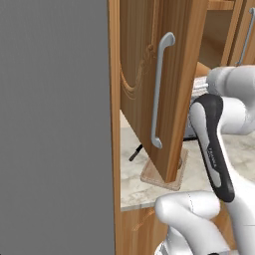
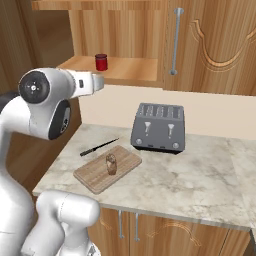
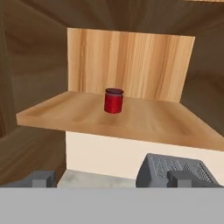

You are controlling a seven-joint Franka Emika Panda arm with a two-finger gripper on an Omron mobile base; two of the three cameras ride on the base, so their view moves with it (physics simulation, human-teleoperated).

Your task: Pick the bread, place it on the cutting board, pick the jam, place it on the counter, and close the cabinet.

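Nearest, the hand (image 3: 111,178) has its fingertips spread wide with nothing between them, aimed at the open cabinet (image 2: 120,69). Down on the bench (image 2: 200,175), the bread (image 2: 111,164) sits on the cutting board (image 2: 95,176). Farther back, the jam (image 3: 113,100) stands upright on the cabinet shelf.

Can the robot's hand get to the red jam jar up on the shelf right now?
Probably yes. The jam stands alone on the cabinet shelf, straight ahead of the open gripper, with nothing between them. The open door hangs off to the side.
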